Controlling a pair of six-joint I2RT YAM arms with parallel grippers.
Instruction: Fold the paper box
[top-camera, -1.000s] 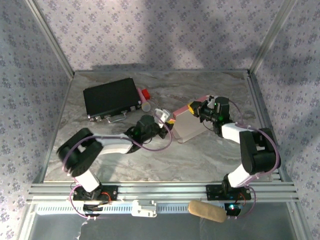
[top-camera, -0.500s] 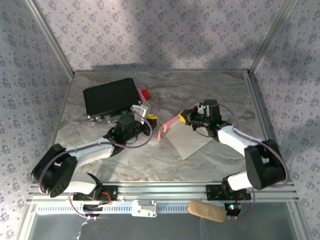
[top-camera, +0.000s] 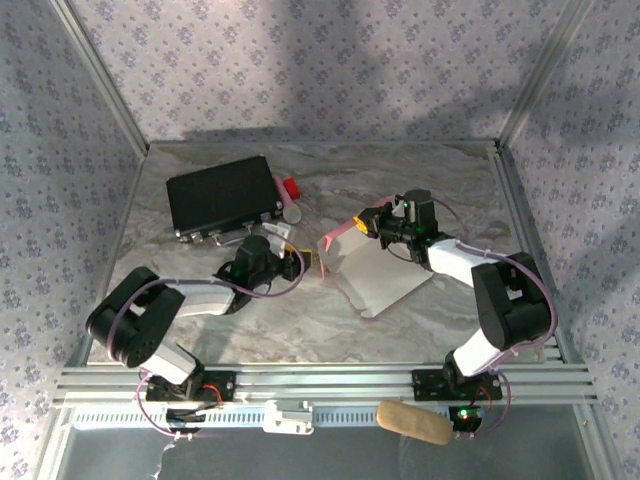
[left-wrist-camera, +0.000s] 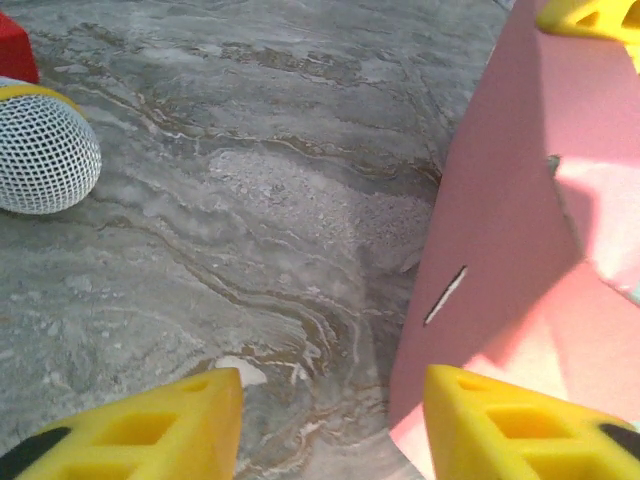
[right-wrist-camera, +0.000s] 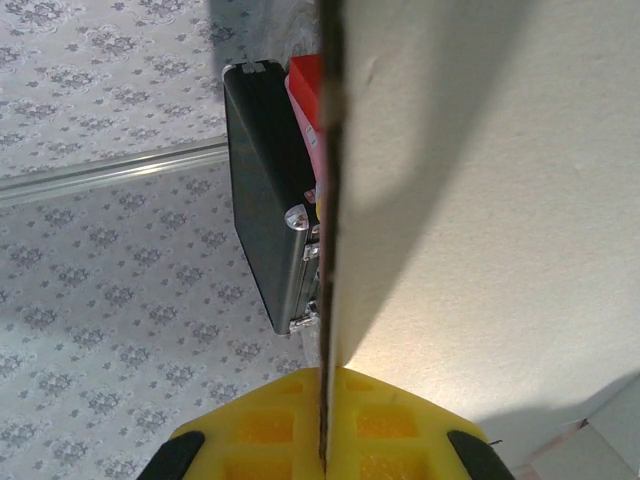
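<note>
Resting half-raised at mid-table, the paper box (top-camera: 380, 275) is being pinched by its edge in your right gripper (top-camera: 373, 222) while your left gripper (top-camera: 306, 262) is hovering just beside it, jaws apart, where a crooked push could crease it.

Bare front tabletop (top-camera: 300, 330); paper box (top-camera: 385, 275), black case (top-camera: 222, 195) beyond

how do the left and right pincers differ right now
The right pincer is shut on the edge of the paper box; the left pincer is open and holds nothing. The right pincer holds that edge up off the table; the left pincer sits low over the table, beside the box's pink outer side. Both have yellow fingertips.
</note>
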